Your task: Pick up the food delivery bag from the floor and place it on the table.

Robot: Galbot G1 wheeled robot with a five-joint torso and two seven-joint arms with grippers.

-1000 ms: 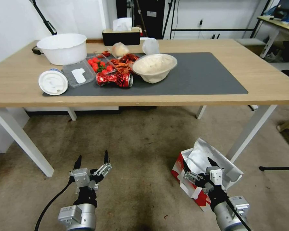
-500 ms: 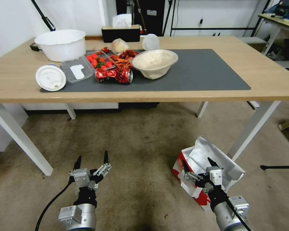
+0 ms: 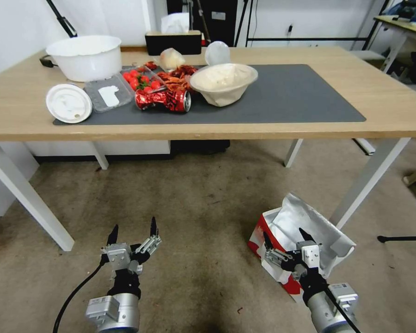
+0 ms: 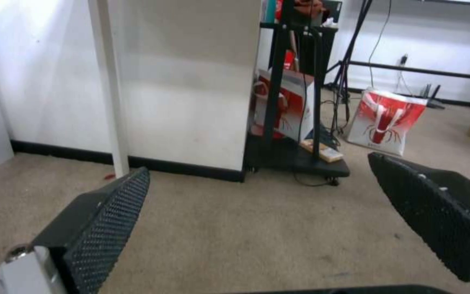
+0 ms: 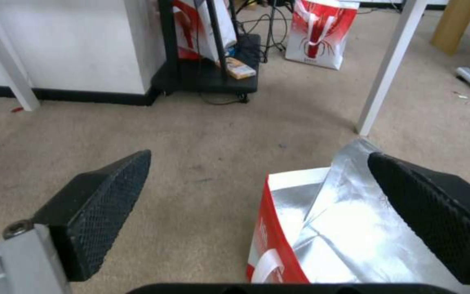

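Worn carpet floor (image 3: 203, 208) below the wooden counter (image 3: 14, 111). Food delivery bag (image 3: 286, 222) stands lower right of the head view, beside a white counter leg. Right hand (image 3: 286, 240) spread wide, hovering over the near rim; left hand (image 3: 131, 233) released, lower left. Advice: close on rim or strap, not loose foil. Mouth faces up; long axis toward frame's lower right.

The food delivery bag (image 3: 282, 231) under the right claw (image 3: 285, 238) is red-and-white with silver foil lining; the floor (image 3: 198, 203) is stained brownish-grey.
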